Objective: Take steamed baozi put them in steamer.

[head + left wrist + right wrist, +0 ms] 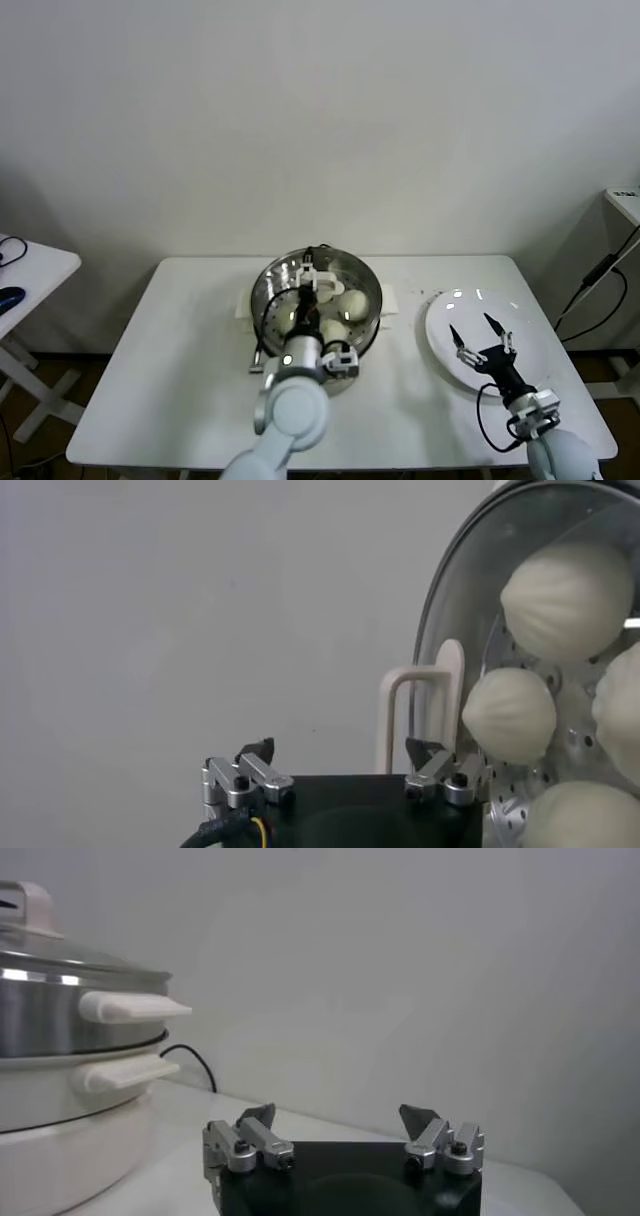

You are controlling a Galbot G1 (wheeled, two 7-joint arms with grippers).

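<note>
The steel steamer (pixel 366 281) stands mid-table on its white base. Several off-white baozi (pixel 352 303) lie inside on the perforated tray. In the left wrist view the baozi (pixel 510 715) show through a clear lid beside the lid's pale top handle (pixel 420 715). In the right wrist view the steamer (pixel 70 1013) carries a glass lid with a pale knob (pixel 27 905). My left gripper (pixel 310 272) hovers over the steamer, open and empty (pixel 340 755). My right gripper (pixel 478 330) is open and empty (pixel 340 1118) over the white plate.
The flat white plate (pixel 450 308) lies bare at the right of the white table (pixel 180 350). A second small table (pixel 35 265) stands at far left. A white table (pixel 625 205) with hanging cables is at far right.
</note>
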